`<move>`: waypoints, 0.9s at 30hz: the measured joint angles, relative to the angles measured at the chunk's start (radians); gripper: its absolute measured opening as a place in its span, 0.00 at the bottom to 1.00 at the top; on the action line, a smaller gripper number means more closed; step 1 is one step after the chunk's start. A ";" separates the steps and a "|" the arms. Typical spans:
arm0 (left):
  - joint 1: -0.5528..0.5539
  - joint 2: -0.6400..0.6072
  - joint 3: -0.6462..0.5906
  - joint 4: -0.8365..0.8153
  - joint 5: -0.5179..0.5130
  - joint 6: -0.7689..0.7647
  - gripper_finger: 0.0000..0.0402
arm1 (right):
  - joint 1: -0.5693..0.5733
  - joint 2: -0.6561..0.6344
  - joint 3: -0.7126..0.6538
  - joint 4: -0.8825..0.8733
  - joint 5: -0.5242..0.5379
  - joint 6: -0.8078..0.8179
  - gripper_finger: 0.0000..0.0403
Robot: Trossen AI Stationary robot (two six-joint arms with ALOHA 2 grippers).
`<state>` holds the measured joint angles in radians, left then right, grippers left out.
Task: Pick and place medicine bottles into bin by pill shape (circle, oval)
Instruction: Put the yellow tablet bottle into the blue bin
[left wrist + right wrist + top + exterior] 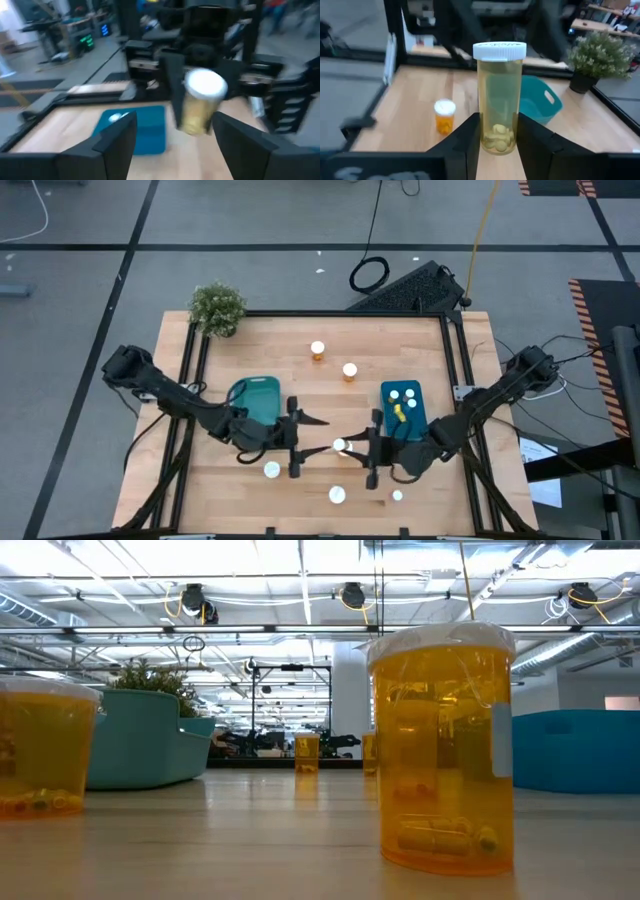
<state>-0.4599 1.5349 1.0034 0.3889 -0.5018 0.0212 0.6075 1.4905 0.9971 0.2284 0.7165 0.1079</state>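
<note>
The right gripper [499,135] clamps a tall clear amber bottle with white cap [499,97] upright between its jaws; its pills' shape is unclear. The left gripper [172,135] faces it, jaws wide.

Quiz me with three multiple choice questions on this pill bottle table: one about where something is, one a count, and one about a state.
1. Where does the potted plant stand?
A. at a corner of the table
B. on the floor
C. at the table's middle

2. How many bins are on the table?
A. one
B. two
C. four

3. The right tool is:
A. open and empty
B. shut on an upright bottle
C. lying flat on the wood

Answers:
1 A: the high view shows the plant at a corner on the left arm's side.
2 B: there is a teal bin and a blue bin.
3 B: its fingers clamp the white-capped bottle, while the left tool is open, facing it.
</note>
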 joint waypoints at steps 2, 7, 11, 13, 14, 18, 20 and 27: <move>0.016 0.012 -0.024 0.071 0.053 -0.001 0.64 | 0.005 -0.028 -0.047 0.064 0.017 -0.001 0.26; 0.049 0.071 -0.039 0.199 0.130 0.001 0.64 | -0.004 -0.048 -0.170 0.312 0.018 -0.030 0.26; 0.063 0.121 -0.035 0.273 0.132 -0.008 0.64 | -0.026 -0.048 -0.239 0.422 0.016 -0.041 0.26; 0.073 0.131 -0.036 0.294 0.107 -0.025 0.64 | -0.034 -0.048 -0.259 0.447 0.016 -0.038 0.26; 0.080 0.131 -0.035 0.304 0.106 -0.035 0.64 | -0.034 -0.048 -0.266 0.453 0.016 -0.038 0.26; 0.114 0.132 -0.035 0.296 0.149 -0.086 0.64 | -0.042 -0.048 -0.271 0.456 0.012 -0.042 0.26; 0.132 0.132 -0.035 0.297 0.180 -0.101 0.64 | -0.048 -0.047 -0.271 0.456 0.012 -0.045 0.26; 0.160 0.160 -0.033 0.340 0.265 -0.109 0.64 | -0.071 -0.047 -0.271 0.456 -0.040 -0.042 0.26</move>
<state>-0.2994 1.6949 0.9706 0.7286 -0.2363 -0.0875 0.5367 1.4437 0.7261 0.6843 0.6764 0.0658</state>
